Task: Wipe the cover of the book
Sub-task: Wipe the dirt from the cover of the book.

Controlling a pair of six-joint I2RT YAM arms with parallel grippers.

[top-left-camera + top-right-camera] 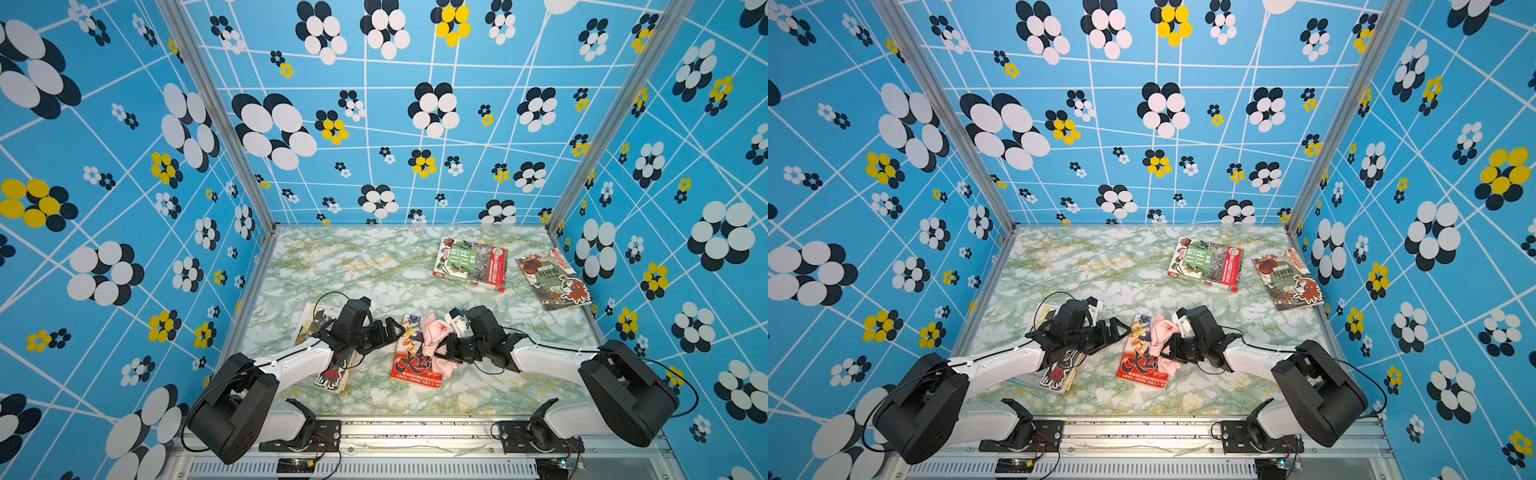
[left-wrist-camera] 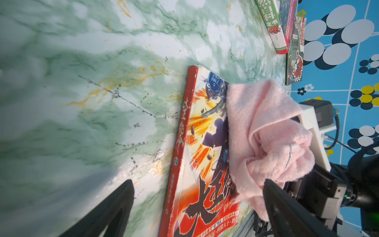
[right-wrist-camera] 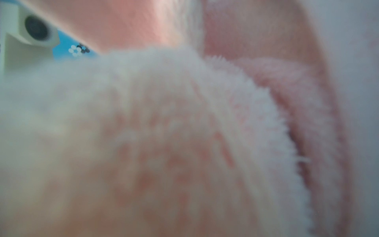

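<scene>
Pink cloth (image 3: 184, 133) fills the right wrist view, bunched in the clamped right gripper (image 1: 439, 352) atop the red book (image 1: 409, 369). Left gripper (image 2: 198, 182) is at its spine edge, jaws wide apart.

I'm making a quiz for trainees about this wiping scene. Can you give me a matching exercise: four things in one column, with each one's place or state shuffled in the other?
Things
1. pink cloth
2. red book
3. green book
4. left fingers

Places or states
A. spread open, holding nothing
B. at the far side of the table, untouched
C. bunched up, gripped by the right fingers
D. lying partly under the cloth

Pairs: 1-C, 2-D, 3-B, 4-A
</scene>
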